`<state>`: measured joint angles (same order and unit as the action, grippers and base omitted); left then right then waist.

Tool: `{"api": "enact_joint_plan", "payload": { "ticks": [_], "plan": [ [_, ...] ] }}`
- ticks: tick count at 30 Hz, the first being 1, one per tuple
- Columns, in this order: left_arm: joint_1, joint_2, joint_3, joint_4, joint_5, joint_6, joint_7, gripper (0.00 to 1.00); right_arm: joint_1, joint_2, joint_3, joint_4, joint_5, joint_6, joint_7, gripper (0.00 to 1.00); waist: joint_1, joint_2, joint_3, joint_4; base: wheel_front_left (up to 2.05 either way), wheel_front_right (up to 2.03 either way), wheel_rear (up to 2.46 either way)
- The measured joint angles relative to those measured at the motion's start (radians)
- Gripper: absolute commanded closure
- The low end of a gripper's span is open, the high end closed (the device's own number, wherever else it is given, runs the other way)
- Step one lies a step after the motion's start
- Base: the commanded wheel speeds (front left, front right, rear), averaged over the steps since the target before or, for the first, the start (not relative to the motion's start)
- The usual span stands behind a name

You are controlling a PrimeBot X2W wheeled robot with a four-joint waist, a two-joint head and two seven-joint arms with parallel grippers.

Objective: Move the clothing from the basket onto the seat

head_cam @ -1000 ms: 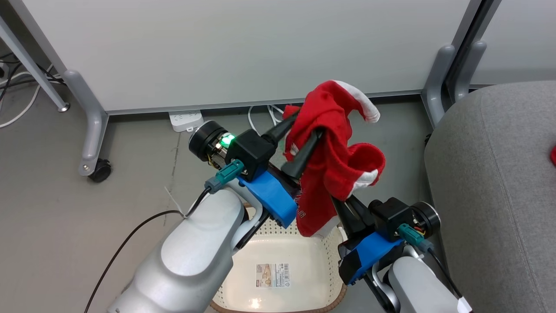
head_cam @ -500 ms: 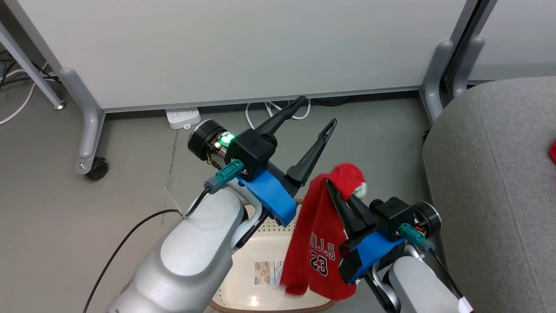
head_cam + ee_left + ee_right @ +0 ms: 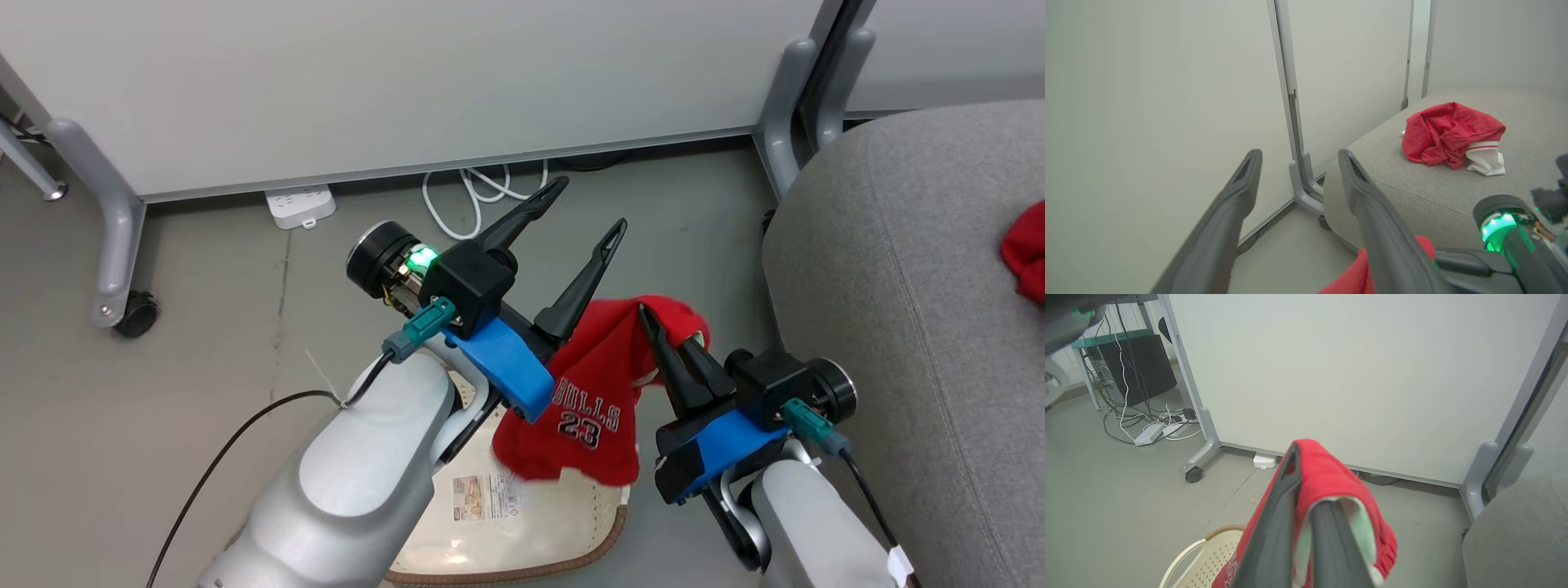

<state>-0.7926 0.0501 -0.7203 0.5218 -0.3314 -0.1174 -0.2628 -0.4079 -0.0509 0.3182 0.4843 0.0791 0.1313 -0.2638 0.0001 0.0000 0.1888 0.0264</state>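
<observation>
Grey seat point(image 3: 898, 327) waiting; I'm ferrying the jersey point(image 3: 592, 384) toward it.
Right gripper point(image 3: 661, 327) is clenching it, left gripper point(image 3: 593, 202) gaping empty (swing seatward next).

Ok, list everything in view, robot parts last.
jersey: one, red, hanging from the right end effector over the basket
garment: one, red and white, on the seat
basket: one, cream, on the floor
seat: one, grey, right
panels: two, pale, behind
power strip: one, white, floor by the panels
cable: one, white, beside the power strip
left end effector: one, dark, open, empty
right end effector: one, dark, shut on the jersey
</observation>
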Motion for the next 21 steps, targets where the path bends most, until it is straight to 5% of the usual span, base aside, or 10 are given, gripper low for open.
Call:
{"api": "enact_joint_plan", "payload": {
  "ticks": [21],
  "plan": [
    [-0.037,0.015,-0.063,0.029,0.020,-0.009,0.000,0.00,-0.016,0.000,-0.252,-0.137,-0.021,0.000,0.000,1.00,-0.0001,0.0000,0.095,-0.221,0.00,0.00,0.00]
  ]
}}
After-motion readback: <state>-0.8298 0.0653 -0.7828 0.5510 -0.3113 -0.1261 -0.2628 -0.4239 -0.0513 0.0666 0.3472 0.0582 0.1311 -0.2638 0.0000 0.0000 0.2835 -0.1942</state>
